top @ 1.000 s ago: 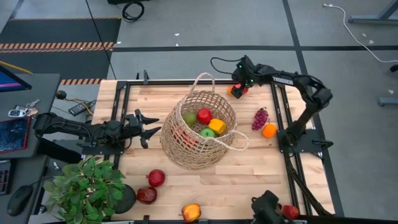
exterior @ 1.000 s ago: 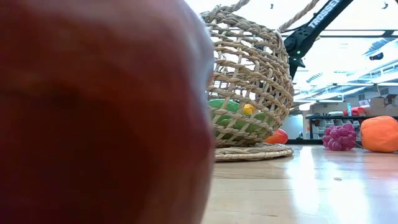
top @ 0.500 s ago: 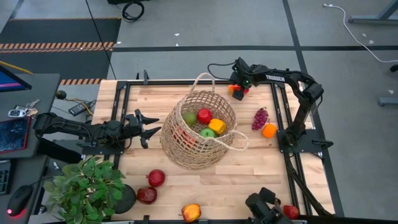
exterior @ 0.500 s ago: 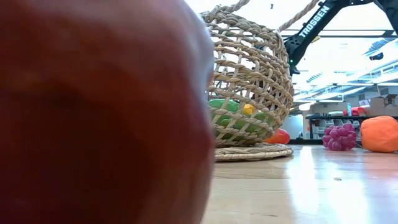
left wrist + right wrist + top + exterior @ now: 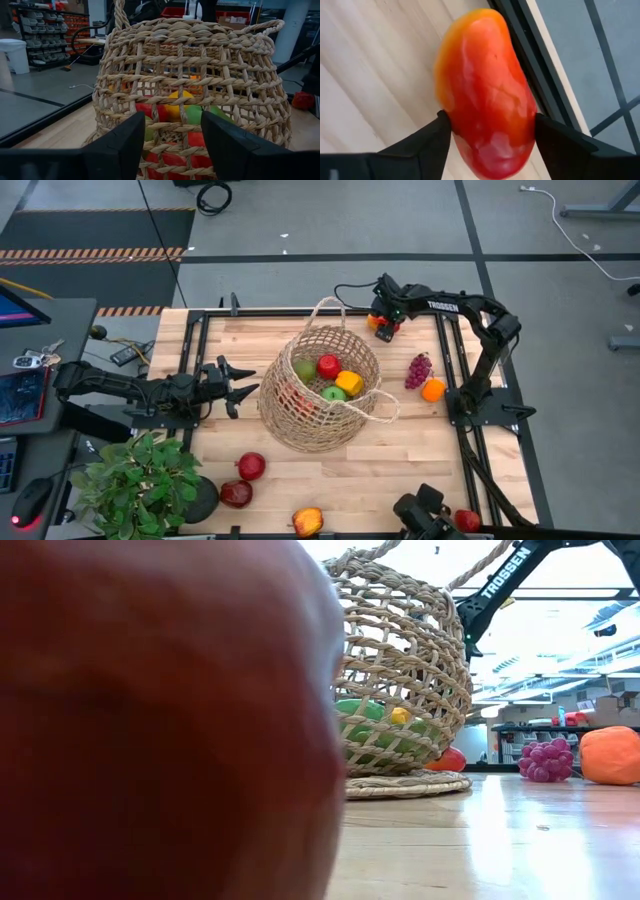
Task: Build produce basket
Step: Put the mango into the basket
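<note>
The tan wicker basket (image 5: 320, 385) stands mid-table on its base and holds a red apple (image 5: 328, 366), a yellow pepper (image 5: 350, 382) and green fruits. The left wrist view shows the basket (image 5: 190, 85) close ahead. My left gripper (image 5: 238, 387) is open, level, just left of the basket. My right gripper (image 5: 381, 322) is at the table's far edge, shut on an orange-red mango (image 5: 485, 110). A grape bunch (image 5: 418, 370) and an orange (image 5: 433, 389) lie to the right of the basket. My right gripper pinches the mango between its two fingers, one finger (image 5: 432, 145) on each long side (image 5: 451, 120). The fingers come from above, pointing down, and lie across the mango's length. Wood and the black frame rail show right behind it; whether it is lifted, I cannot tell.
Red fruits (image 5: 251, 466) (image 5: 237, 493) and an orange-red one (image 5: 308, 521) lie near the table's near edge. A potted plant (image 5: 140, 480) sits at the near left corner. A close red fruit (image 5: 150, 720) fills the left half of the low view. A black frame rail (image 5: 300, 311) edges the table.
My right arm has swung a little toward the table's left above the far edge, and its gripper has stayed over the mango. The mango, the basket and my left arm have kept their places.
</note>
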